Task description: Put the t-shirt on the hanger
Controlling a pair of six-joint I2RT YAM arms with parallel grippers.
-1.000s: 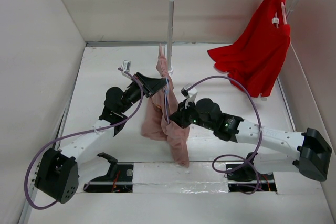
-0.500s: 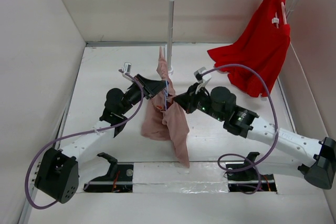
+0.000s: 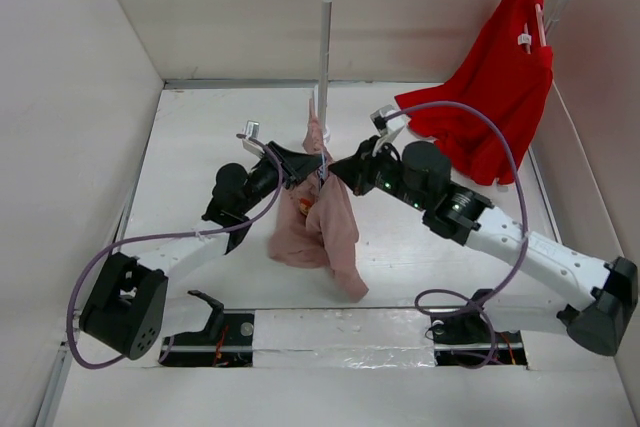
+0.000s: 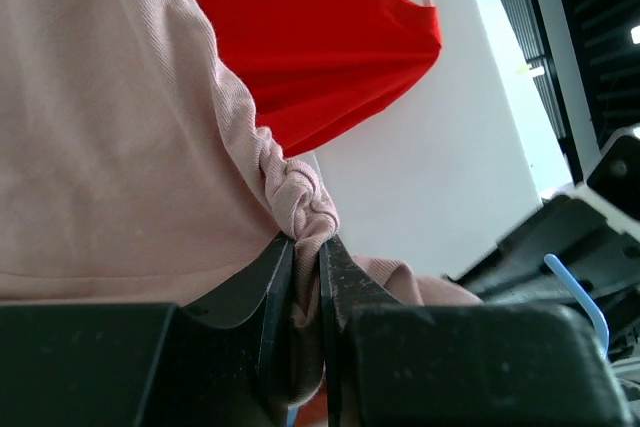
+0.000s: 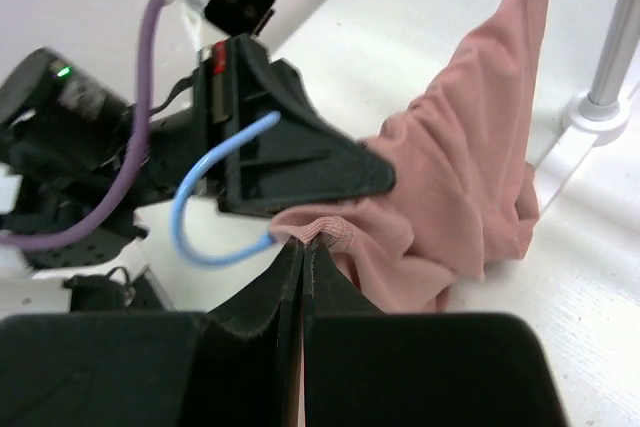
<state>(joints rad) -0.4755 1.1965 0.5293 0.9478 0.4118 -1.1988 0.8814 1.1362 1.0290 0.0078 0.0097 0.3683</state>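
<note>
The t-shirt hangs bunched over the middle of the bench. The left gripper is clamped on a twisted fold. The right gripper, tip to tip with it, is closed on the cloth's edge.

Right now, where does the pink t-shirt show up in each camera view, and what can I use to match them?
Top external: the t-shirt is at the centre of the picture, hanging bunched.
Left wrist: it fills the left and upper part, with a bunched edge pinched at bottom centre.
Right wrist: it is right of centre, rising to a draped peak.
Shared landmark: the left gripper, clamped on the shirt's edge in all three views.
</note>
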